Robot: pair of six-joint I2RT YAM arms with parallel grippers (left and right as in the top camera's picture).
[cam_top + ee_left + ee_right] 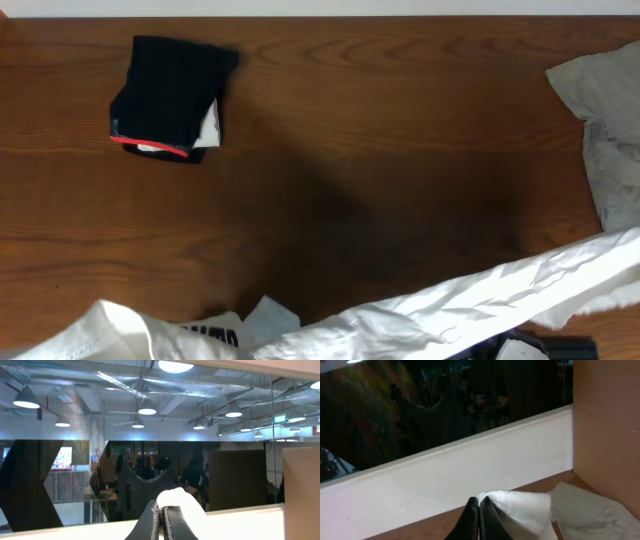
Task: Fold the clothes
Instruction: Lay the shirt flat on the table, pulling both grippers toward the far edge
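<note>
Overhead view: a white T-shirt with black print stretches in a long crumpled band across the near edge of the brown wooden worktop. It runs from the lower left corner up to the right edge, and a soft shadow falls on the wood behind it. A black garment with a red edge lies folded into a compact block at the far left of the worktop, well apart from the shirt. A grey-beige garment lies loose and rumpled at the far right. In the left wrist view, the left gripper has its jaws pressed together on a bunched fold of the white T-shirt, with ceiling lamps and dark windows behind. In the right wrist view, the right gripper has its jaws clamped on a ribbed hem of the same shirt above the worktop. The pale rumpled garment lies just to its right.
</note>
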